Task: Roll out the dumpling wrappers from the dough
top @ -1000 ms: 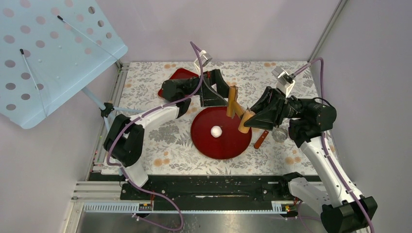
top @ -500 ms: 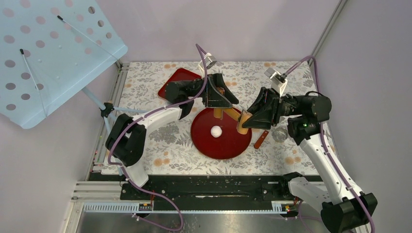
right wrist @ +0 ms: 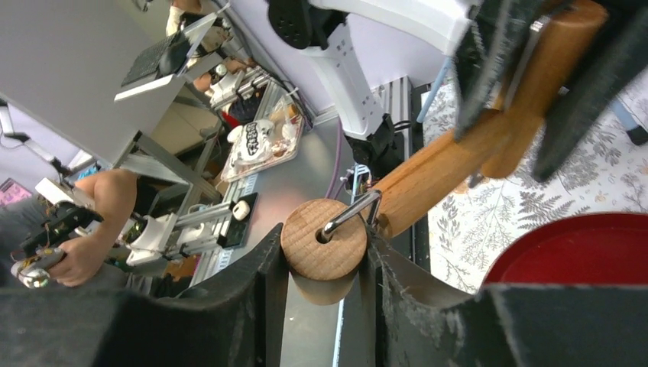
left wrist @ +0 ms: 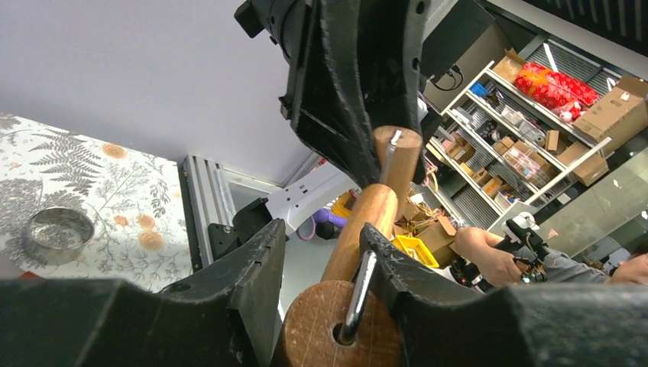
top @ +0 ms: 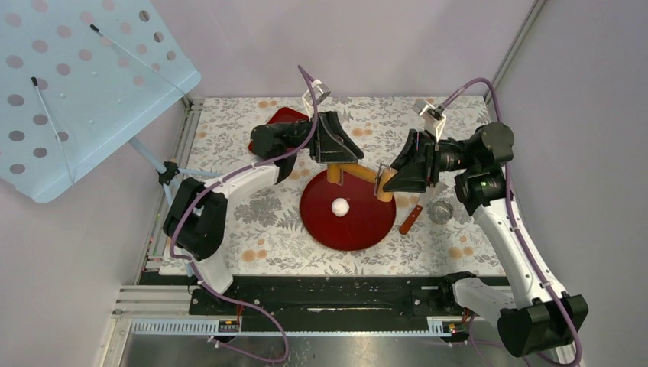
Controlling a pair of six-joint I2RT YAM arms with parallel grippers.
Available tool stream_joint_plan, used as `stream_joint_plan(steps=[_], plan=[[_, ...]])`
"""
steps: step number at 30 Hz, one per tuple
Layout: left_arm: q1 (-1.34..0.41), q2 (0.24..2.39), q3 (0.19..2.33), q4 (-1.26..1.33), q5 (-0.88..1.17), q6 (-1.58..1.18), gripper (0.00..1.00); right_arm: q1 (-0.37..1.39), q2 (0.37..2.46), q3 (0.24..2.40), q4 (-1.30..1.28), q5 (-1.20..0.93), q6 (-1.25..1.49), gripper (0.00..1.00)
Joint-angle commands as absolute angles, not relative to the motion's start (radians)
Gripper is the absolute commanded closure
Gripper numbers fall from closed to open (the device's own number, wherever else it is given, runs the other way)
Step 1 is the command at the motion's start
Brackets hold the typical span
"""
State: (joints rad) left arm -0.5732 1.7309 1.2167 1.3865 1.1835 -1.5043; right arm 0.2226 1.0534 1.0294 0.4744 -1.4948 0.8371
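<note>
Zero wrappers counted in any view. Found only one small white dough ball (top: 340,206), round and unflattened, near the middle of the round red plate (top: 344,235) at the centre of the cloth (top: 260,229). Judged rolling not yet begun: nothing pressed, nothing thin, nothing cut.

Noted the pin (top: 359,173) held over the plate's far edge, on the far side of the ball and apart from it, not touching dough. Saw left gripper (top: 335,170) clenched on the pin's left handle. Confirmed in the left wrist view: both fingers (left wrist: 256,267) pressed against the wooden handle end. Saw right gripper (top: 386,183) likewise clamped on the right handle. Confirmed in the right wrist view: handle end wedged between the two fingers.

Logged further out:
- metal ring cutter (top: 441,211) on the cloth right of the plate, untouched
- red-handled tool (top: 410,219) lying between plate and cutter
- red tray (top: 283,118) far left, mostly hidden behind the left arm, contents not visible

Left to do, by estimate: bring pin nearer and over the ball, lower it, press and roll flat, then shape or cut discs. Put progress at setup only, with the pin gripped at both ends and all flattening ahead.
</note>
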Motion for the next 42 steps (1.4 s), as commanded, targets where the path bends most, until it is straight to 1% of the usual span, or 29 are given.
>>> stream_joint_plan(steps=[1,2,3,4,6,8,10,13,15,19,20,25,31,37,42], plan=[[-0.569,1.689,1.210,1.448,1.144,-1.576,0.98,0.179,1.133,1.068,0.449,-1.375,0.701,0.43],[-0.554,1.685,1.202,1.442,1.124,-1.578,1.00,0.173,1.139,1.070,0.439,-1.369,0.702,0.30],[-0.542,1.681,1.191,1.438,1.099,-1.579,1.00,0.169,1.143,1.074,0.417,-1.351,0.691,0.19],[-0.529,1.677,1.181,1.435,1.080,-1.581,1.00,0.163,1.147,1.084,0.370,-1.324,0.661,0.12],[-0.504,1.671,1.165,1.433,1.052,-1.582,1.00,0.160,1.150,1.109,0.196,-1.276,0.566,0.06],[-0.495,1.662,1.148,1.429,1.031,-1.574,1.00,0.162,1.145,1.131,0.056,-1.181,0.470,0.04],[-0.493,1.650,1.135,1.407,1.022,-1.547,1.00,0.161,1.145,1.150,-0.066,-1.094,0.404,0.04],[-0.489,1.624,1.116,1.321,1.017,-1.463,1.00,0.166,1.157,1.162,-0.145,-1.039,0.362,0.05],[-0.483,1.598,1.093,1.235,1.002,-1.398,1.00,0.174,1.162,1.162,-0.179,-1.011,0.341,0.06],[-0.470,1.564,1.063,1.165,0.988,-1.321,1.00,0.202,1.168,1.124,-0.187,-1.008,0.315,0.06],[-0.468,1.563,1.060,1.175,0.988,-1.325,1.00,0.204,1.173,1.102,-0.156,-1.029,0.332,0.06],[-0.469,1.561,1.052,1.254,1.000,-1.377,1.00,0.206,1.211,1.014,0.183,-1.122,0.537,0.07],[-0.476,1.545,1.036,1.247,1.003,-1.356,1.00,0.221,1.280,0.973,0.491,-1.214,0.748,0.10],[-0.493,1.532,1.020,1.198,0.992,-1.296,1.00,0.260,1.311,0.968,0.583,-1.245,0.799,0.13],[-0.492,1.521,1.011,1.179,0.972,-1.269,1.00,0.291,1.294,0.943,0.641,-1.270,0.821,0.20]])
